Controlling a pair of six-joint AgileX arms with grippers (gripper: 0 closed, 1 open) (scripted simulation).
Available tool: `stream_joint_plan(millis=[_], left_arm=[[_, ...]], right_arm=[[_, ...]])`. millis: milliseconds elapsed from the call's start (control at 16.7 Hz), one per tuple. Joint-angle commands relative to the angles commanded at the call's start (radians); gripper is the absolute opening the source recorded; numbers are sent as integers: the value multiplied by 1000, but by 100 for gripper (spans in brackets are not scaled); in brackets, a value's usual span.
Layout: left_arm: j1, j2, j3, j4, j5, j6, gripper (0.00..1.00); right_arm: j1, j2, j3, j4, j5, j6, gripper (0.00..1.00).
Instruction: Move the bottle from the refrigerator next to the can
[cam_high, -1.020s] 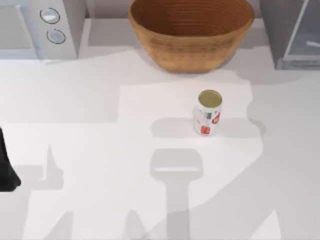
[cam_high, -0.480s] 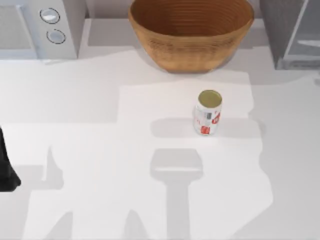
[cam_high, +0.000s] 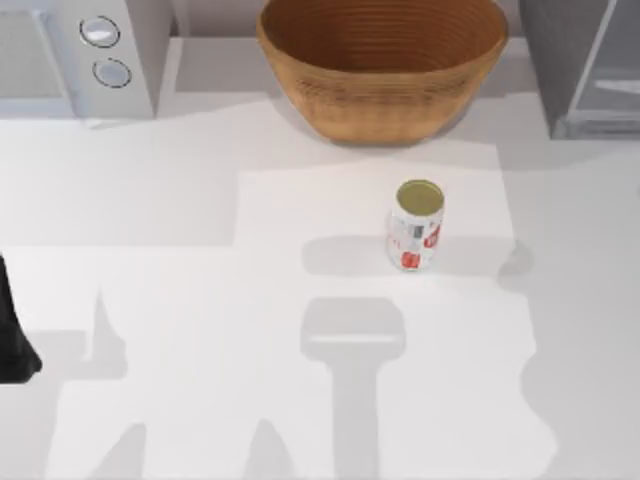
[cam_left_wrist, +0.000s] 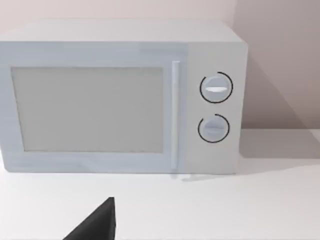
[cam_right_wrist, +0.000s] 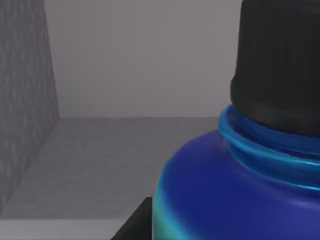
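Glossy bottle (plastic, seemingly), woven basket

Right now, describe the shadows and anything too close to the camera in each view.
Top view: soft grey arm shadows cross the table, one stretching left of the can. Left wrist view: the microwave throws a shadow on the wall. Right wrist view: the bottle looms very close, cropped, inside the refrigerator.

Bottle: cap top and lower body cut off by right wrist view's edges. Refrigerator: cropped at top view's right corner. Microwave: cropped at left corner. Basket: far rim cut off. Left arm: mostly out of view.
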Motion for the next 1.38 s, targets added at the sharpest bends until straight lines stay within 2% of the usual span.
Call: stream_joint_plan(millis=[180,360,780,960,1080,1380], left_arm=[[0,0,0,0,0,0,100],[0,0,0,0,0,0,100],[0,0,0,0,0,0,100],[0,0,0,0,0,0,100],[0,0,0,0,0,0,100],[0,0,0,0,0,0,100]], right_arm=[[20,14,-1,11,16,2,0],[117,62,-34,88,113,4,0],[543,191,-176,359,543,13,0],[667,216,-226,441,668,16,0],[697,220,-240,462,698,17,0],[695,219,-238,460,696,18,0]])
